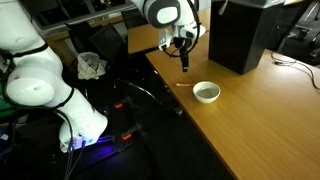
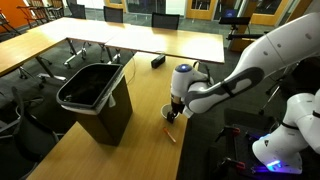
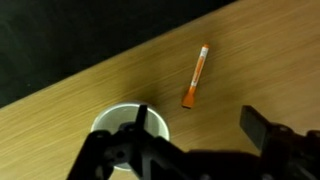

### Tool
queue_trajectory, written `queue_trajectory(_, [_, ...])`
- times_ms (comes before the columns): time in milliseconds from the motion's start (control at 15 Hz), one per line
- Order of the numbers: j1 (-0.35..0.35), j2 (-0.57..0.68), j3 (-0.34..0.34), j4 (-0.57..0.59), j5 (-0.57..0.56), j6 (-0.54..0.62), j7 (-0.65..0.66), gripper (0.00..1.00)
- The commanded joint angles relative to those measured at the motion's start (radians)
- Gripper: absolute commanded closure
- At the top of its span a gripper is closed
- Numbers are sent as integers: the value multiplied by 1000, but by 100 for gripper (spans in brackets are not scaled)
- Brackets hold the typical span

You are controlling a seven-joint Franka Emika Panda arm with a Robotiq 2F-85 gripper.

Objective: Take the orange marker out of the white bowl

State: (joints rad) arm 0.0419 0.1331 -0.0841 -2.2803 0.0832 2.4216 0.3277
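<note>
Lying flat on bare wood, the orange marker (image 3: 195, 76) rests outside the white bowl (image 3: 112, 122), apart from it, both near the bench's (image 1: 250, 130) long edge. The gripper (image 1: 184, 58) hovers above, fingers spread, empty.

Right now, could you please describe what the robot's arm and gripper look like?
The arm is glossy white, built of thick rounded segments with dark seams at the joints, and a bluish-purple light glows at its base. The gripper is black, with two jointed fingers. Any markings are too small to read.
</note>
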Motion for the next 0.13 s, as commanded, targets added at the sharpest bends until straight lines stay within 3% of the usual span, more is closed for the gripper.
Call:
queue_trajectory(0, [-45, -51, 10, 35, -10, -153, -110, 0])
queue_trajectory(67, [-55, -59, 13, 35, 3, -163, -156, 0])
